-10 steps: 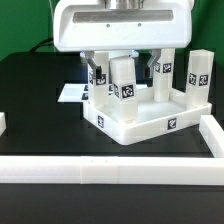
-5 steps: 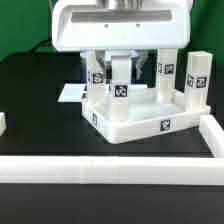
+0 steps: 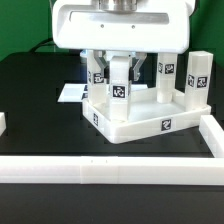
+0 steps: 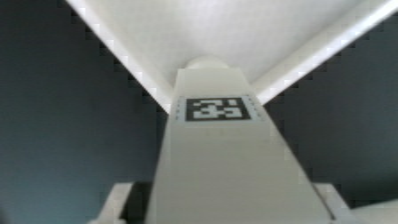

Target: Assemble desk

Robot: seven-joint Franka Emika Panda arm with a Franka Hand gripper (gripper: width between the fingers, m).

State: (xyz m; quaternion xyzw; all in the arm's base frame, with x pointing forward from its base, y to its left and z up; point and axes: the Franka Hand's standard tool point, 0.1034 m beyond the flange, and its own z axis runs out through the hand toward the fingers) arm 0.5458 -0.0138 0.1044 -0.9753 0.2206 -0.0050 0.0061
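1. You have the desk top [image 3: 135, 115] lying upside down on the black table [image 3: 30, 110], near the white border bars [image 3: 110, 170], with legs standing up from its corners.
2. Your claw [image 3: 120, 72] is clenched on the leg [image 3: 120, 85] at the corner nearest the exterior camera; the wrist view looks straight down that leg [image 4: 217, 150], with a finger [image 4: 114, 205] on each side of it.
3. I judge that you are seating or screwing this leg into its corner socket, and that this is a late step, since the other legs [image 3: 190, 85] stand upright already.
4. Next, I expect, you turn the leg while keeping it upright; a tilt could jam it in the socket.
5. There is no brand or readable writing, only black-and-white square tags on the legs, on the rim and on the marker board [image 3: 70, 93] just beside the top.
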